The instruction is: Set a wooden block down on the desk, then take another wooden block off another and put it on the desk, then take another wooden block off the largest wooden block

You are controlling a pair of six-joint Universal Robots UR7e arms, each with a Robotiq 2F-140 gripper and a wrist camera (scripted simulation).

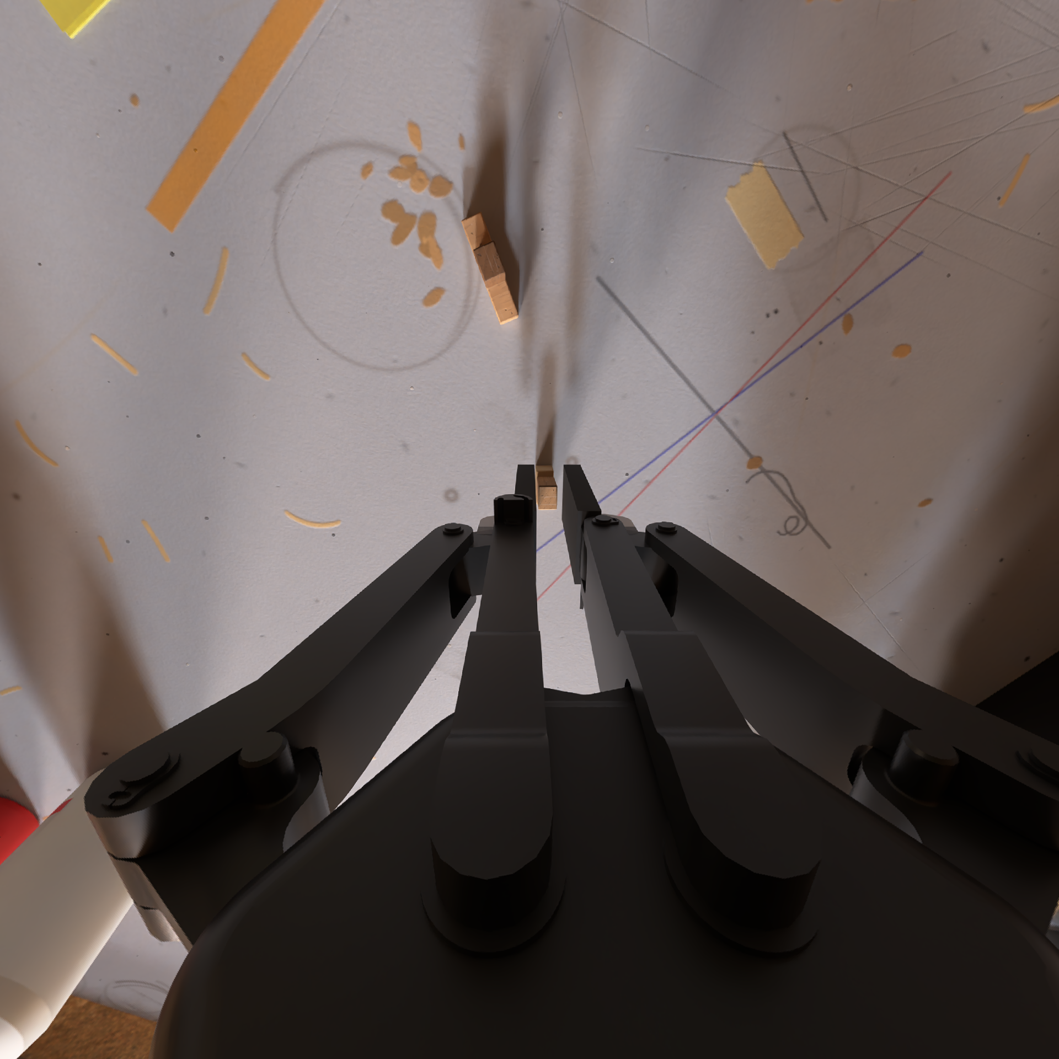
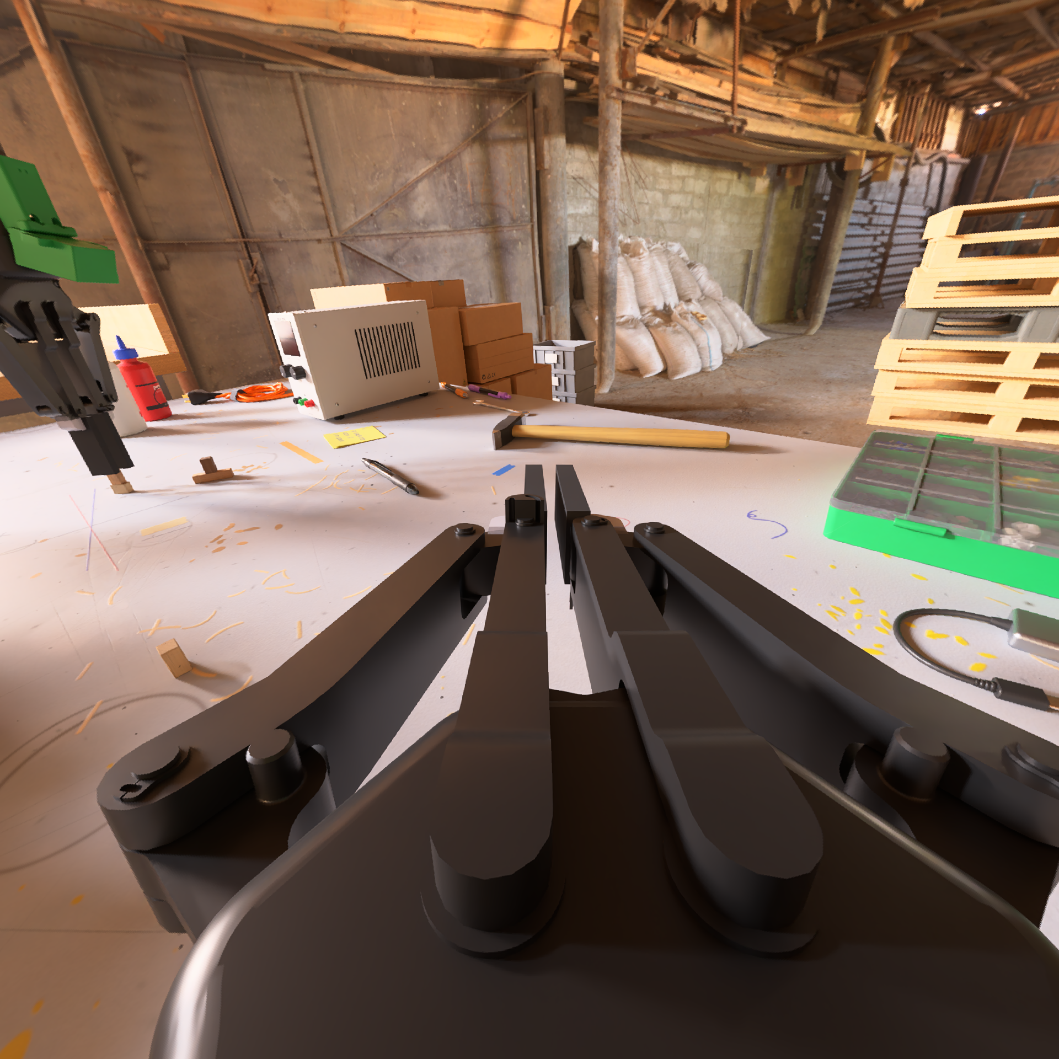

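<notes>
In the left wrist view my left gripper (image 1: 549,481) points down at the white desk (image 1: 344,573), open around a small wooden block (image 1: 546,491) at its fingertips. Ahead lies the largest, long wooden block (image 1: 499,286) with a small block (image 1: 486,257) on top. In the right wrist view the left gripper (image 2: 109,467) is around its block (image 2: 121,486) at desk level. The long block (image 2: 213,475) and its upright block (image 2: 207,463) stand just right of it. Another small block (image 2: 173,658) lies loose nearer. My right gripper (image 2: 549,487) is shut, empty, above the desk.
A hammer (image 2: 613,436), a pen (image 2: 391,475), a white power supply box (image 2: 355,355), a red bottle (image 2: 143,384) and a yellow note (image 2: 354,436) lie toward the back. A green organiser case (image 2: 945,504) and a cable (image 2: 940,659) are at the right.
</notes>
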